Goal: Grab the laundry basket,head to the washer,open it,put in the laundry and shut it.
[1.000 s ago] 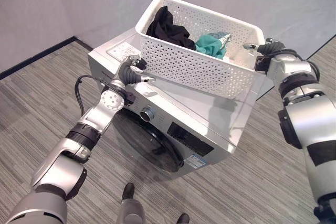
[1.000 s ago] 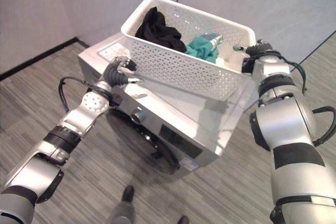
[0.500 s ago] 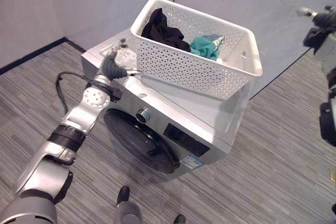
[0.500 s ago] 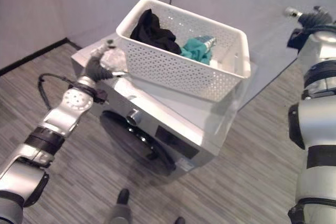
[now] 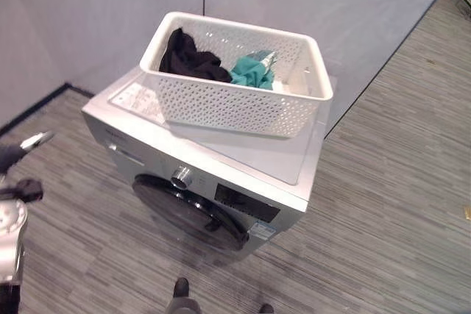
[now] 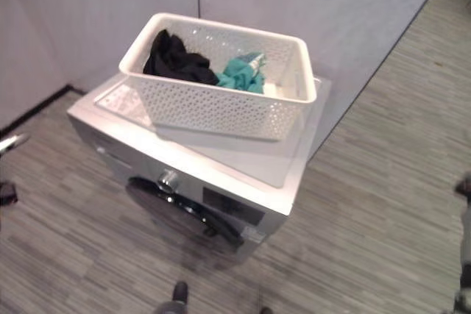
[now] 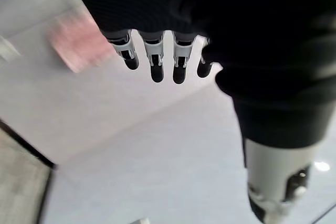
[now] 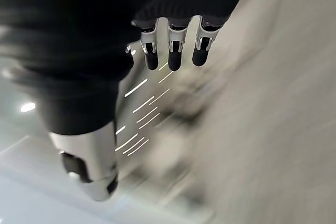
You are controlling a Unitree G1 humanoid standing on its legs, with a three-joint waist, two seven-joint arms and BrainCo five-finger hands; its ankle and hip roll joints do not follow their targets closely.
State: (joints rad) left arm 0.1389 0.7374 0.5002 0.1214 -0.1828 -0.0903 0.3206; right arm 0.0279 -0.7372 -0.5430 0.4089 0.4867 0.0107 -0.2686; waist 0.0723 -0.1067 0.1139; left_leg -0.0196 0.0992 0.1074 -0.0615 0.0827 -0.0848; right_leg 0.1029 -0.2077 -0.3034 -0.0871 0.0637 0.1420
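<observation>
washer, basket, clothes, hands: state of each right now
washer: door shut, basket on its top
basket: upright, not held, holds clothes
black cloth: bunched in the basket
teal cloth: bunched beside the black cloth
left hand: open, holding nothing
right hand: open, holding nothing

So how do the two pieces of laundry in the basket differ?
The black garment is dark and bunched into a taller heap at the basket's left end; the teal garment is bright, lies lower and sits nearer the middle. The black one looks the bigger pile. Both are crumpled inside the white laundry basket on the washer.
</observation>
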